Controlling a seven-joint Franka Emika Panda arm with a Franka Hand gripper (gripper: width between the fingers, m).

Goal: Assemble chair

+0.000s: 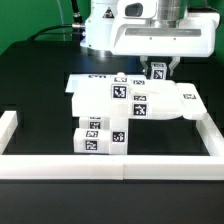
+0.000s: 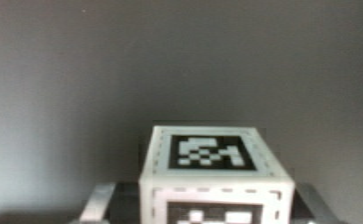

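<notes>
In the exterior view, the tagged white chair pieces (image 1: 125,108) are clustered on the dark table (image 1: 35,90), just inside the white border wall (image 1: 110,166). The gripper (image 1: 158,66) is lowered behind them, around a tagged block (image 1: 158,72)

In the wrist view, that block (image 2: 213,160) is seen close between the fingers (image 2: 103,205)

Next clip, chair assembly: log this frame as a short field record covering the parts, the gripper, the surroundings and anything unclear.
chair parts: matte white tagged pieces clustered mid-table, a flat panel with blocks stacked at its front
block at gripper: small tagged block, behind the cluster; seen close in the wrist view
gripper: gripper around that block, under the arm
grip state: fingers on either side of the block, cannot tell if holding it
surroundings: black table; white border wall in front and at the sides
unclear: whether the block is gripped; how the pieces join
</notes>
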